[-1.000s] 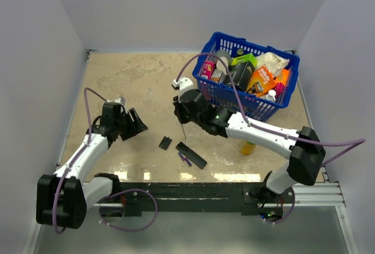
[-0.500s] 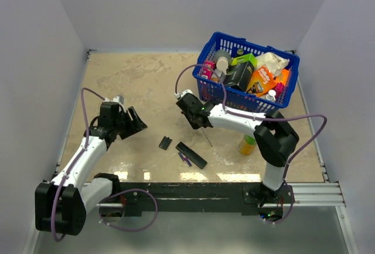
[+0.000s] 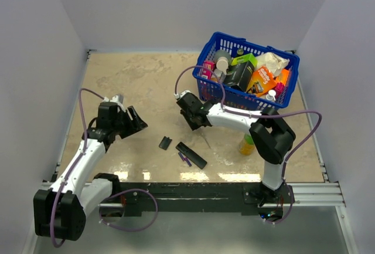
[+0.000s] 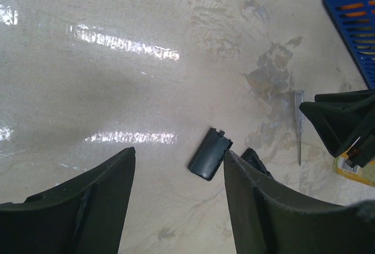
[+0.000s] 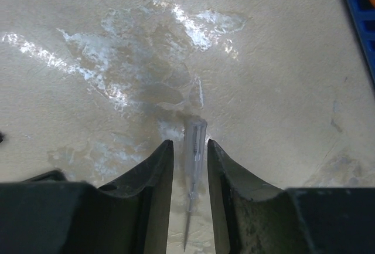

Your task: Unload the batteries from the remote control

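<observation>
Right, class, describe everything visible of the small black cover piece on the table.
The cover piece is a short black rectangle with rounded corners and a small tab at one end, seemingly matte plastic. It lies flat on the beige table, just clear of the remote control; nothing else touches it.

Left hand (image 4: pixel 177 154) wide, right hand (image 5: pixel 189 144) ajar

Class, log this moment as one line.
left jaws open, empty | right jaws parted above grey stick | batteries beside remote control
</observation>
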`<state>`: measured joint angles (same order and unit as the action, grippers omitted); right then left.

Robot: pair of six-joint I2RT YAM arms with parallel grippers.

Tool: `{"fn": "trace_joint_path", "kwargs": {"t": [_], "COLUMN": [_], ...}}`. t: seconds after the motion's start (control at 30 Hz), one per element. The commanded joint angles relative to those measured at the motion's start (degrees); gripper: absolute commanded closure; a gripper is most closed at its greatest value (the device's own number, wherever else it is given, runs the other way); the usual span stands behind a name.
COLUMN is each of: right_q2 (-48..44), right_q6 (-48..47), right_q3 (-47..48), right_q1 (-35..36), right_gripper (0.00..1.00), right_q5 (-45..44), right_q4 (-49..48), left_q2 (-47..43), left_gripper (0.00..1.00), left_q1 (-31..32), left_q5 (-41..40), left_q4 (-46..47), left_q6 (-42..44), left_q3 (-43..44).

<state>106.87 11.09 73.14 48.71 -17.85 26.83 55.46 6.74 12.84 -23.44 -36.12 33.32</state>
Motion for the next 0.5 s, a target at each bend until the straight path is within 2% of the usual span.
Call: {"fn": "trace_joint_path", "kwargs": {"t": [0.0,0.07,0.17,0.2,0.23,0.3,0.37,0.4,0.43,0.47], "right_q2": [-4.7,-7.4,-14.6,-17.2,-21.8,-27.0,-34.8,-37.2,-40.2,-44.9], "right_q6": [0.0,0.2,1.0,1.4,1.8,3.7,5.5,6.2,6.8,7.9], "right_q3": [0.8,0.6,-0.7,-2.0,-2.8,-5.2,-7.8,-8.6,-9.3,-11.0], "right_q1": [-0.2,-0.3,-0.2,-0.2,-0.1,-0.2,-0.2,-0.3,-0.2,-0.3], "right_gripper": [0.67,0.66,0.61,0.54,0.51,0.39,0.3,0.14,0.04,0.02], "right_q5": [3.0,4.8,10.6,11.5,12.3,11.5,9.1,8.4,8.4,9.0], "right_q4": [-0.5,-0.4,-1.2,-1.6,-2.1,-3.3,-4.0,-4.1,-4.2,-4.7], "left_q2": [-2.5,-3.4,-4.0,-4.2,-4.6,-6.6,-8.3,-10.2,-11.2,-12.3], "left_gripper": [0.33,0.3,0.18,0.14,0.07,0.01,0.0,0.0,0.0,0.0], "left_q1": [-0.4,-0.4,-0.2,0.2,0.6,2.6,4.1,5.4,5.7,5.8], "left_q5": [1.7,2.7,5.7,7.1,8.7,12.4,13.0,13.4,13.6,14.0], "left_q4": [0.3,0.6,0.7,1.0,1.6,3.3,4.4,4.6,5.0,5.3], "left_q6": [2.6,4.3,7.0,7.6,8.0,8.4,8.6,8.9,9.1,9.4], "left_q3": [2.6,3.1,5.6,7.4,8.2,10.0,11.5,11.8,11.9,11.9]}}
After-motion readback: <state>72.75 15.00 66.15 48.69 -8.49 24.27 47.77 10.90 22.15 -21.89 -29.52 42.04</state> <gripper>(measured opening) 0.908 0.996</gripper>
